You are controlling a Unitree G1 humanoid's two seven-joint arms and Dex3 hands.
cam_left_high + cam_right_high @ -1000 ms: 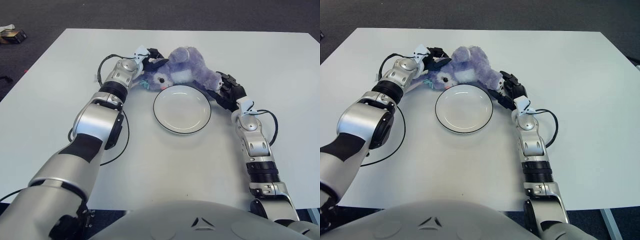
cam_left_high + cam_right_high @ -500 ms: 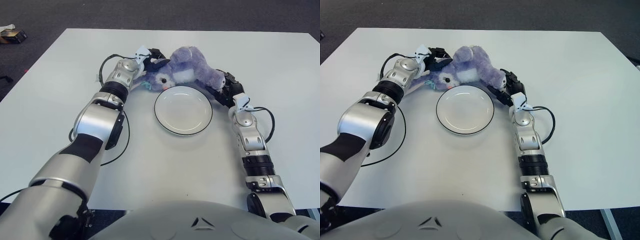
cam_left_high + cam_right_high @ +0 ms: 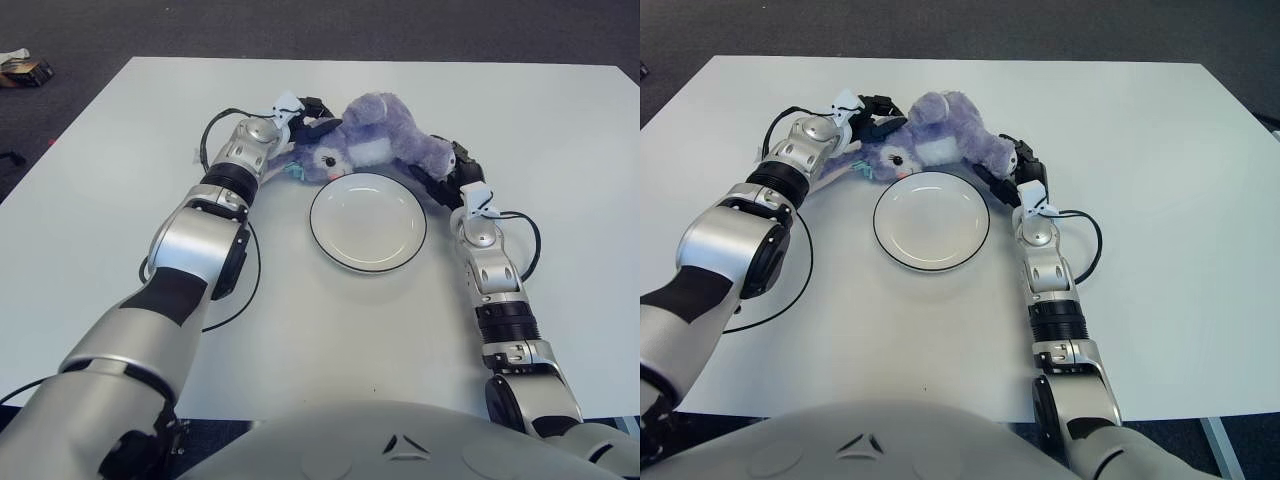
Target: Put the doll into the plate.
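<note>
Right robot hand (image 3: 447,170) has swung inward over the last second, open beside the purple plush doll's (image 3: 375,145) rear while the left robot hand (image 3: 300,125) grips its head, so the doll sits at the far rim of the white plate (image 3: 368,222), not yet inside

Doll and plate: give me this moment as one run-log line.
doll: held at far rim of plate, not in it | left robot hand: gripping head end | right robot hand: open beside other end | plate: empty
</note>
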